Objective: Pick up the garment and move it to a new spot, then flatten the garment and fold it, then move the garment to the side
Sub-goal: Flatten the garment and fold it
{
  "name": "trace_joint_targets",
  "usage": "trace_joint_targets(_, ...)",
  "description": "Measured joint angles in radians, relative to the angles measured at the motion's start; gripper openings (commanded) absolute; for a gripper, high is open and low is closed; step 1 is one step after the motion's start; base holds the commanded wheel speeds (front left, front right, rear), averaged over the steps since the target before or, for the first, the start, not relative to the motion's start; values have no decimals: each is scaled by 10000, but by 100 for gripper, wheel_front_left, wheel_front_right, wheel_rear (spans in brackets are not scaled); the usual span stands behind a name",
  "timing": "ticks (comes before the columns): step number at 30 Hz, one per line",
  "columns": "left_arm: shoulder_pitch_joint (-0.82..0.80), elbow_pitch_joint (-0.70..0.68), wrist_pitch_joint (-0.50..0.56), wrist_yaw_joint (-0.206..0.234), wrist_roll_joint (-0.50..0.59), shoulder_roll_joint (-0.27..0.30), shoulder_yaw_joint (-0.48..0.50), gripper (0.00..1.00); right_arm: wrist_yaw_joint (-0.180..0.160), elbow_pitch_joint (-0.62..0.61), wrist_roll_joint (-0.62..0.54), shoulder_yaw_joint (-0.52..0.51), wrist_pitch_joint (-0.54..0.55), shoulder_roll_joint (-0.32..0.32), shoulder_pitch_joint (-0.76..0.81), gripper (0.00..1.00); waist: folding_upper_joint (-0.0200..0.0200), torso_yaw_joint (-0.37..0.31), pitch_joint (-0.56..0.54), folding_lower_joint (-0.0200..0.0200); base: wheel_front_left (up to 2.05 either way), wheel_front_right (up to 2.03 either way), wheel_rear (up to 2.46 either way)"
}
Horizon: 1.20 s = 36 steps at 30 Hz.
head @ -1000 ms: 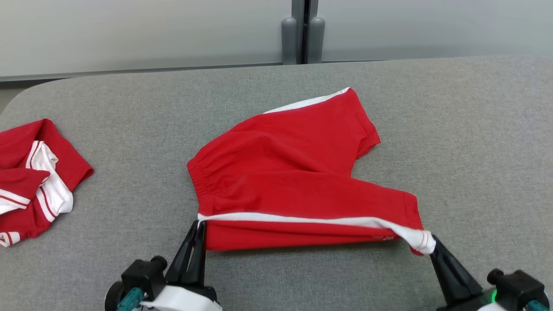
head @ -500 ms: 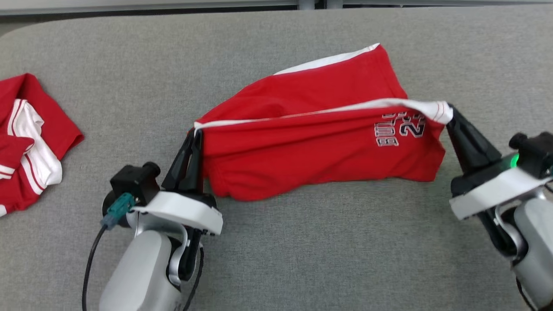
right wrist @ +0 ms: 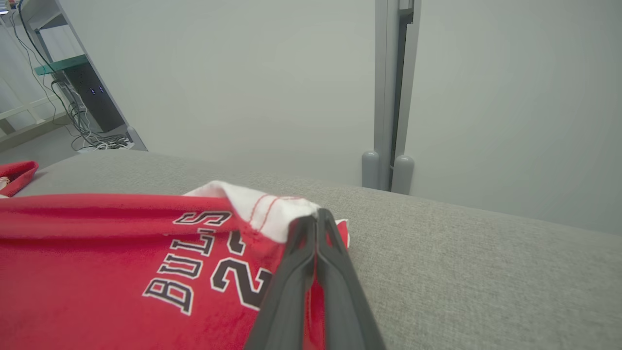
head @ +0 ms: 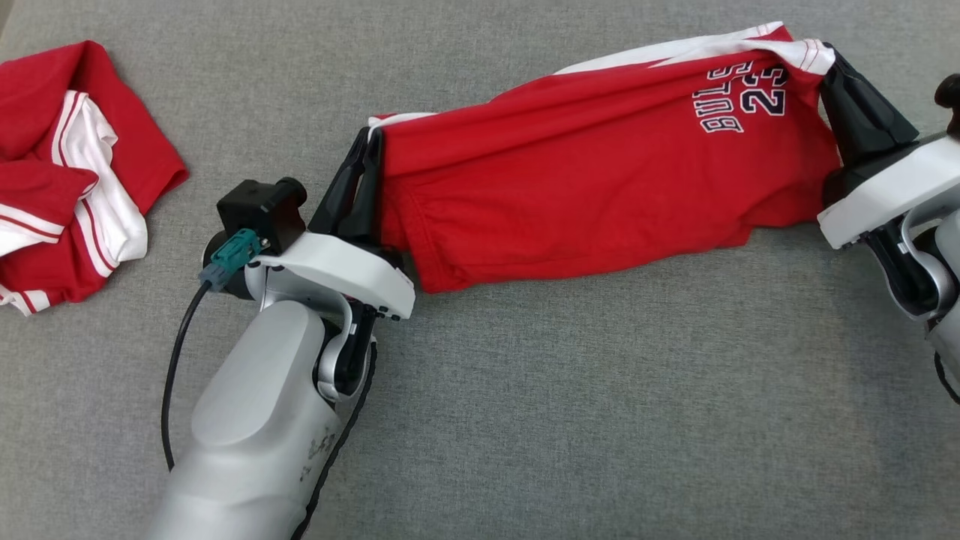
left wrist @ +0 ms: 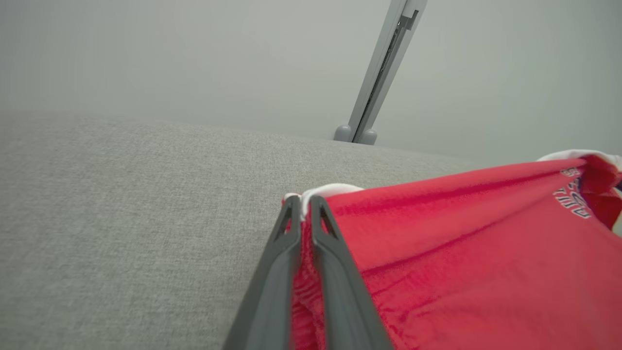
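Lab — tangled cables, partition panels

Red cloth shorts are slung between both grippers, over the middle and right of the grey fabric-covered table. The waistband corner at the shorts' left end is pinched by the left gripper. The leg-hem corner at the right end, farther back, is pinched by the right gripper. A crumpled red-and-white garment is placed at the table's far left, well apart from the shorts. A grey upright post is set behind the table's back edge.
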Motion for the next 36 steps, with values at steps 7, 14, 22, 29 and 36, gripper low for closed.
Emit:
trace_joint_targets(7, -1013, 1195, -29, -94, -802, 35, -892, 100, -6, 945, 686, 1020, -161, 8, -902, 100, 0, 247, 372, 0, 0, 0, 0)
trace_joint_targets(14, -1099, 1062, -44, 368, -520, 38, -1093, 100, -6, 433, 290, 211, -215, 205, -744, 100, 0, -19, 355, 0, 0, 0, 0)
trace_joint_targets(22, 659, -1944, -56, 1354, 1852, 105, 347, 100, -15, -2328, -2042, -3208, -217, 1053, 2173, 100, 0, -561, 25, 0, 0, 0, 0)
trace_joint_targets(29, 2048, -3574, -63, 1584, 2926, 159, 1206, 100, -15, -3973, -3325, -4863, -244, 1881, 4462, 100, 0, -941, -572, 0, 0, 0, 0)
trace_joint_targets(36, 3405, -3868, -73, 1484, 3281, 244, 1597, 100, -15, -4460, -4019, -5513, -242, 2458, 6178, 100, 0, -1297, -1292, 0, 0, 0, 0)
